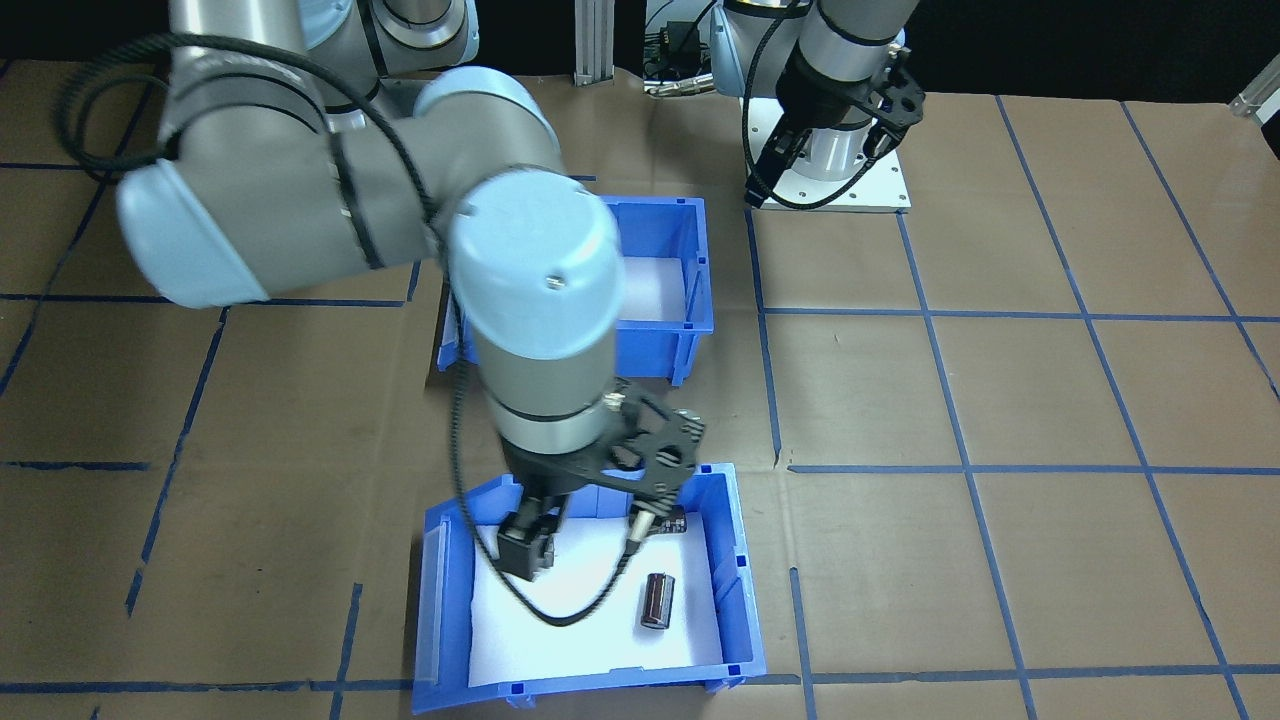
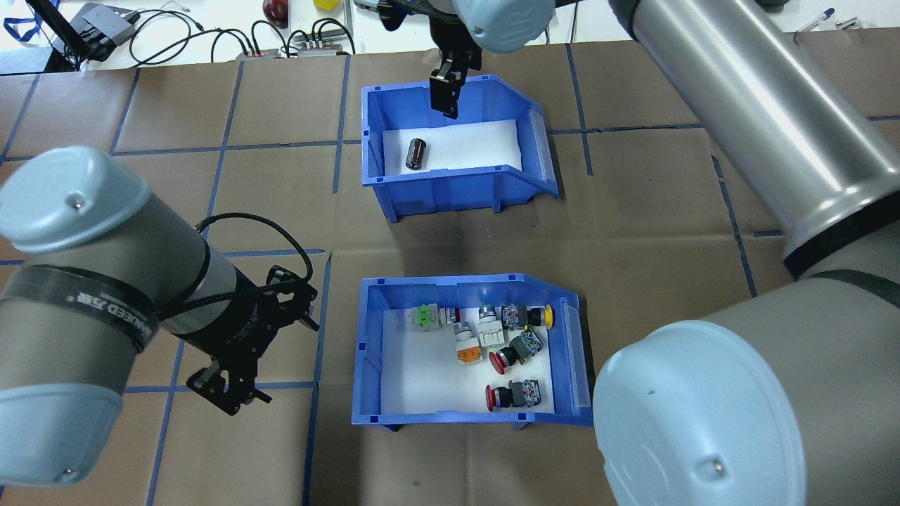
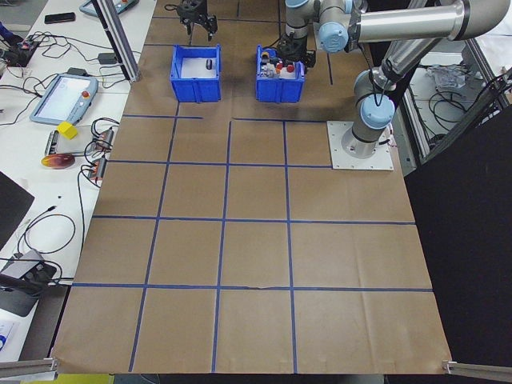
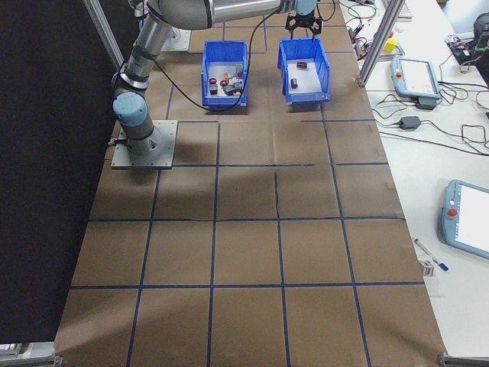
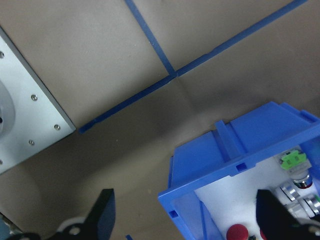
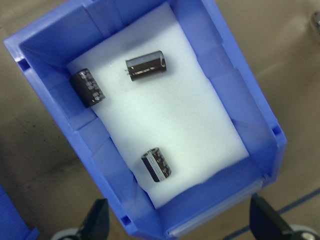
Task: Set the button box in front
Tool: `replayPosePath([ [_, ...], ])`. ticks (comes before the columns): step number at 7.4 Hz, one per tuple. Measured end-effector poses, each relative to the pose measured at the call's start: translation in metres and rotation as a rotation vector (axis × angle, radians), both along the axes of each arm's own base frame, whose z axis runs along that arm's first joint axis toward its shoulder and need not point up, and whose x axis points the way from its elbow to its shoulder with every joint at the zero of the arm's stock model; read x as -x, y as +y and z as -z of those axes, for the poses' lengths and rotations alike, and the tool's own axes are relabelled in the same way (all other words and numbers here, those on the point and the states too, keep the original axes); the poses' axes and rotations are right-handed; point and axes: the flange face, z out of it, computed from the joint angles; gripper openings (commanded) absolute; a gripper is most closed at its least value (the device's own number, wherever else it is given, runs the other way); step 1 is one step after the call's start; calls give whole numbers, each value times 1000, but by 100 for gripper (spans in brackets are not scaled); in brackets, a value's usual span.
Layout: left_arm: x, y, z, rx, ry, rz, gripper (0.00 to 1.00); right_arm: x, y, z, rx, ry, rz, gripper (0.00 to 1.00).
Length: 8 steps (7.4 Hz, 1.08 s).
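Here the right gripper (image 2: 444, 95) hangs open above the cylinder bin (image 2: 450, 193).

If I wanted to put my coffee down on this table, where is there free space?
The long brown stretch of table past the two blue bins is bare. Crowded spots: around the button box, the cylinder bin under the right tool, and the table edge with cables.

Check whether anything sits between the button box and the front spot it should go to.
Yes. The second blue bin, holding dark cylinders, sits directly ahead of the button box on the far side of the table. The right gripper hangs over that bin's far wall. Bare table separates the bins.
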Motion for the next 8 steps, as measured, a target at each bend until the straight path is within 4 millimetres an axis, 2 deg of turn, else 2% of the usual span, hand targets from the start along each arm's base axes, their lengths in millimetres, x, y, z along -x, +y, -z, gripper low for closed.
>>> replayPosePath([
  [2, 34, 23, 23, -7, -20, -147, 98, -34, 17, 27, -38, 19, -135, 100],
  [3, 47, 31, 33, -12, -27, -203, 98, -40, 24, 40, -59, 31, -202, 100],
  [6, 92, 43, 66, 36, -3, -289, 98, -34, 37, 74, -113, 61, -276, 100],
  [8, 101, 44, 73, 39, 2, -326, 98, -29, 37, 88, -124, 66, -259, 99],
])
